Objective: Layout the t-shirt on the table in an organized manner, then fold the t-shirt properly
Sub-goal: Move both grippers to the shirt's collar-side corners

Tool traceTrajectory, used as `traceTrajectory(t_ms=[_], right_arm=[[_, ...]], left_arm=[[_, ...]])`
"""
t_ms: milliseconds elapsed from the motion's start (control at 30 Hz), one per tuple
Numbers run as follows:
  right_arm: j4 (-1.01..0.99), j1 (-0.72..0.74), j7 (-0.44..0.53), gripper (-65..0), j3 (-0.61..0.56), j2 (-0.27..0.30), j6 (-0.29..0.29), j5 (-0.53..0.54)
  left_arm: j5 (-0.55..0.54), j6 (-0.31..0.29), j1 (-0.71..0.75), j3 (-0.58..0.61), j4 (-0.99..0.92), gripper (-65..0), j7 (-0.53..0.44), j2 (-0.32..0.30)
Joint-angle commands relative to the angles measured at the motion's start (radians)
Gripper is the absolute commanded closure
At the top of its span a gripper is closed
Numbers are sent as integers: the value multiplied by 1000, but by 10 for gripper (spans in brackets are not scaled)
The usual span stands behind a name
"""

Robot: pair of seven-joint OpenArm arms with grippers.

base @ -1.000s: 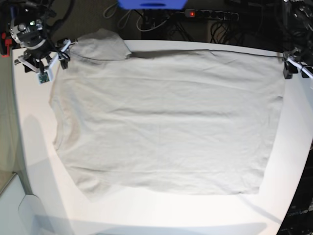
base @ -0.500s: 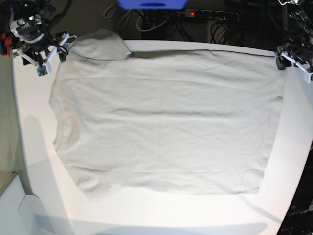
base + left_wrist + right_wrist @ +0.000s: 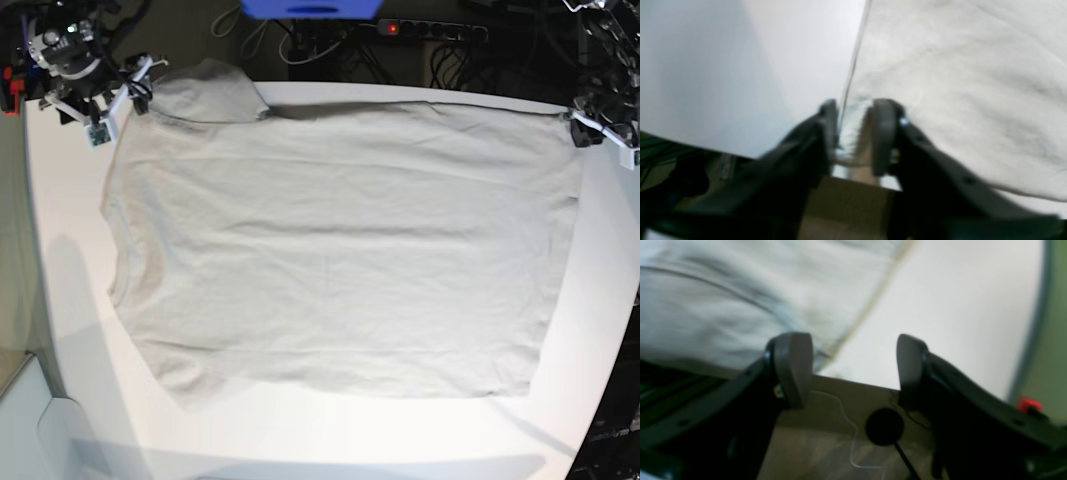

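We are narrowing our left gripper around the t-shirt (image 3: 340,250) corner, upper right; right gripper (image 3: 853,370) gaping upper left.

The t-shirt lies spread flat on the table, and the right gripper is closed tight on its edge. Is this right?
Not quite. In the right wrist view the right gripper stands open, holding nothing. The t-shirt does lie spread flat on the table.

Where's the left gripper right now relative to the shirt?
In the base view the left gripper is at the far right, at the t-shirt's upper-right corner near the table's back edge. Its wrist view shows it straddling the shirt's edge.
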Motion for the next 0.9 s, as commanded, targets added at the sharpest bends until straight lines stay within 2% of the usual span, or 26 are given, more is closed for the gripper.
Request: traceTrajectory(t_ms=[0, 100, 200, 300, 700, 867], right_arm=[[18, -14, 7, -403, -9, 4, 11, 4], [17, -19, 7, -402, -44, 4, 11, 4], [17, -19, 7, -403, -41, -30, 11, 4], [14, -17, 7, -404, -41, -39, 11, 4], [9, -17, 6, -404, -7, -44, 11, 3], [9, -2, -82, -409, 31, -46, 11, 3]], left_arm=[[24, -13, 1, 4, -3, -142, 55, 0], [24, -13, -5, 4, -3, -140, 55, 0], [24, -13, -5, 2, 0, -117, 57, -5], [19, -13, -5, -1, 11, -4, 57, -5], [19, -13, -3, -2, 11, -1, 57, -5], [18, -13, -3, -2, 11, -1, 57, -5]])
